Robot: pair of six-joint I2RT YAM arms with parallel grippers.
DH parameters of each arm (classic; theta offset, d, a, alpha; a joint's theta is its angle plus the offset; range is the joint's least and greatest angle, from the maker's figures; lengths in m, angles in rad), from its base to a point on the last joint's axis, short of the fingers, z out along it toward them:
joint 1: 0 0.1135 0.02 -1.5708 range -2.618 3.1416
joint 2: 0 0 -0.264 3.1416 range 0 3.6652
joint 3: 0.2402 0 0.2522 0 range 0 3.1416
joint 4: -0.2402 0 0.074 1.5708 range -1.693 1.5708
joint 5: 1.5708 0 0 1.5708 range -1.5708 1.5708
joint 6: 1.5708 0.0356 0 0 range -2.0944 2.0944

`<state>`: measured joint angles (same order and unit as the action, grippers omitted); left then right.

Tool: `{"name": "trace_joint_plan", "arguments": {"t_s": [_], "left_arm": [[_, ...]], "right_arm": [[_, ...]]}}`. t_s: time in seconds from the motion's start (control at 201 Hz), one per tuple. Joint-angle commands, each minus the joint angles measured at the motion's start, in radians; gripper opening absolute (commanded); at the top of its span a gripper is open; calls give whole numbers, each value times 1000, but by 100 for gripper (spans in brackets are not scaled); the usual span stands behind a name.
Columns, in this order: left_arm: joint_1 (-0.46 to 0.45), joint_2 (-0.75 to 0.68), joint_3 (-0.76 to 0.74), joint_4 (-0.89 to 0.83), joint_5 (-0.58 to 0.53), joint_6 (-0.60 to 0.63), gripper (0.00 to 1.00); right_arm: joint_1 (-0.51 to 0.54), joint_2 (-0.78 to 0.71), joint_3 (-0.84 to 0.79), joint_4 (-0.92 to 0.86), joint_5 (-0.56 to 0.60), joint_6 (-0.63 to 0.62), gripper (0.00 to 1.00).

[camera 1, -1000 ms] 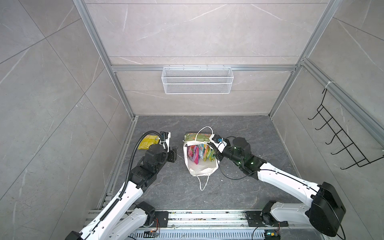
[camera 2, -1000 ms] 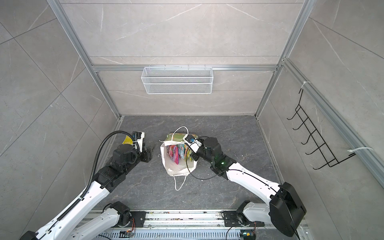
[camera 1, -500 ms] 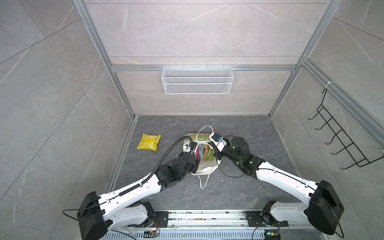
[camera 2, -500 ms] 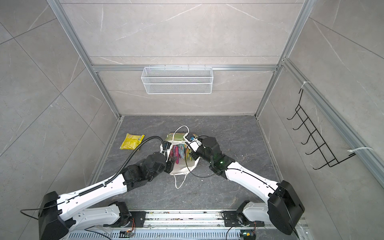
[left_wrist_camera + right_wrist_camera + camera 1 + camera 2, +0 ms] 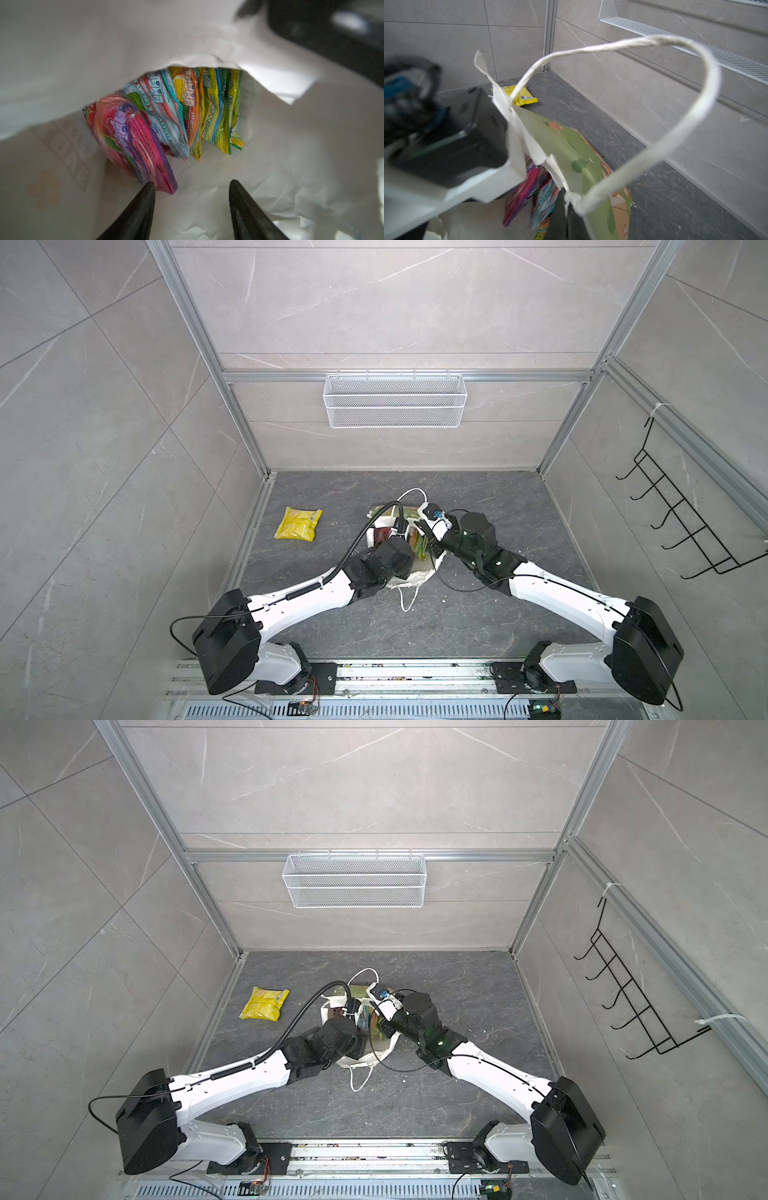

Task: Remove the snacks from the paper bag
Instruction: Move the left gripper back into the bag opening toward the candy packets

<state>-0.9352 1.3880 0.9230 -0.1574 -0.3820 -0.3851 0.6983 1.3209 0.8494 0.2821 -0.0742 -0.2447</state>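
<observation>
Within the last second the left gripper [image 5: 192,182] has been drawn away from the yellow packet [image 5: 298,524], which is left flat on the dark floor [image 5: 478,614] at about ten o'clock of the paper bag [image 5: 575,145], well apart from it. The gripper has then been carried into the bag's mouth. Its jaws are seen about half apart with nothing between them, and the corner of the purple packet [image 5: 145,145] lies just beside one finger [image 5: 141,207]. Behind the purple packet, the teal-red packet [image 5: 164,116], the orange-red packet [image 5: 192,108] and the green-yellow packets [image 5: 220,116] are stacked on edge deeper in the bag. The right gripper [image 5: 432,549] has been kept fully closed on the bag's rim at about one o'clock, close to the cord handle [image 5: 675,141], so the mouth is held open. One snack is thus judged done and five remain inside. The purple packet is judged the next to be taken. A slight shift towards it would be needed so that its edge falls between the jaws before they are closed.
</observation>
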Motion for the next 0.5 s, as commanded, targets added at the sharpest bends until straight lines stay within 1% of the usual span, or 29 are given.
{"name": "trace_joint_plan", "arguments": {"t_s": [0.0, 0.04, 0.085, 0.264, 0.333, 0.413, 0.493], "left_arm": [[46, 21, 20, 44, 16, -12, 58], [54, 32, 22, 44, 16, 2, 57], [61, 47, 26, 47, 11, 13, 54], [76, 100, 26, 77, 17, 28, 49], [76, 103, 15, 95, 15, 29, 43], [79, 110, 0, 121, 15, 32, 39], [81, 117, -2, 125, 14, 44, 30]], "right_arm": [[0, 11, 10, 6, 28, 17, 0], [0, 9, 10, 3, 32, 15, 0], [0, 6, 8, 1, 35, 13, 0], [0, -6, -1, 3, 43, 10, 0], [0, -10, -2, -1, 44, 10, 0], [0, -11, -5, 2, 54, 7, 0], [0, -9, -6, 6, 61, 5, 0]]}}
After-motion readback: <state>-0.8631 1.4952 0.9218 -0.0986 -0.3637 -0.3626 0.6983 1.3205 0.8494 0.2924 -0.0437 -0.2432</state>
